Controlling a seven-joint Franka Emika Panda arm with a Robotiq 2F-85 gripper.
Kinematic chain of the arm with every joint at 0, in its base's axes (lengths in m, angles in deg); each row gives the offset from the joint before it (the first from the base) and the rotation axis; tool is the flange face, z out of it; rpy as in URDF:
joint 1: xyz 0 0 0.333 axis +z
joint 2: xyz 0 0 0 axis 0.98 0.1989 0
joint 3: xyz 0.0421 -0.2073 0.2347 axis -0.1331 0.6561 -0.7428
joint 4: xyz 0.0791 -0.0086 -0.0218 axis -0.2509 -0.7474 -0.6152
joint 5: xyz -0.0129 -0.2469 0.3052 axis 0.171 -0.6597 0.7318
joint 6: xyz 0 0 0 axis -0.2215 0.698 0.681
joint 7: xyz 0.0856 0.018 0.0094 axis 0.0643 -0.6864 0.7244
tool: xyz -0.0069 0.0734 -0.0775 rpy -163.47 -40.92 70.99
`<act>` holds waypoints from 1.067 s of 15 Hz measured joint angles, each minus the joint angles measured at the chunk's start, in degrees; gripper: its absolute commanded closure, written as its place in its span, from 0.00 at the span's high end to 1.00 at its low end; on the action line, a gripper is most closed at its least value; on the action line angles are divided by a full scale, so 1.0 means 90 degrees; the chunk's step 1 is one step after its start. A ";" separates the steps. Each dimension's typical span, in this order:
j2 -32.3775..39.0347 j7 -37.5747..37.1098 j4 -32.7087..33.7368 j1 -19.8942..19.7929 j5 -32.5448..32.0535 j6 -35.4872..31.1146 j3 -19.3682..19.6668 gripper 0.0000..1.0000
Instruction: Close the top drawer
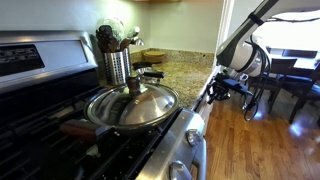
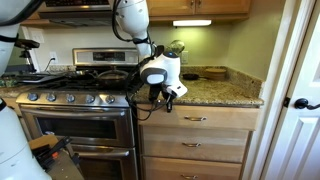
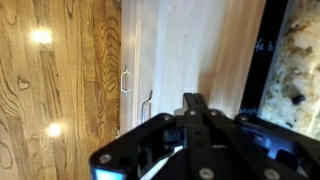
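The top drawer is a light wood front with a metal handle, just under the granite counter. In that exterior view it looks slightly open, out past the drawers below. My gripper hangs in front of the drawer's left end, at the counter edge. In the wrist view the fingers are pressed together as one dark bar and hold nothing. They point at the wood drawer front. I cannot tell whether they touch it. The gripper also shows in an exterior view beside the counter edge.
A stove with a lidded pan stands beside the cabinet. A utensil holder is on the counter. Lower drawer handles show over the wood floor. A white door and a table with chairs stand nearby.
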 measured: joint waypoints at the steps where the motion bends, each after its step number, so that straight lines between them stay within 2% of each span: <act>1: -0.0037 0.0000 -0.0037 0.0056 0.0000 0.0003 0.0032 0.36; 6: -0.0712 -0.0021 -0.0721 0.0505 -0.0011 0.0128 0.0397 0.67; 11: -0.1723 -0.0577 -0.1650 0.1214 -0.0430 0.0435 0.1102 0.98; 13: -0.2038 -0.1003 -0.1969 0.1447 -0.0856 0.0532 0.1358 1.00; 14: -0.2164 -0.1206 -0.2102 0.1531 -0.1061 0.0586 0.1451 0.94; 15: -0.2207 -0.1247 -0.2149 0.1555 -0.1101 0.0593 0.1466 1.00; 16: -0.2196 -0.1238 -0.2138 0.1556 -0.1100 0.0591 0.1466 1.00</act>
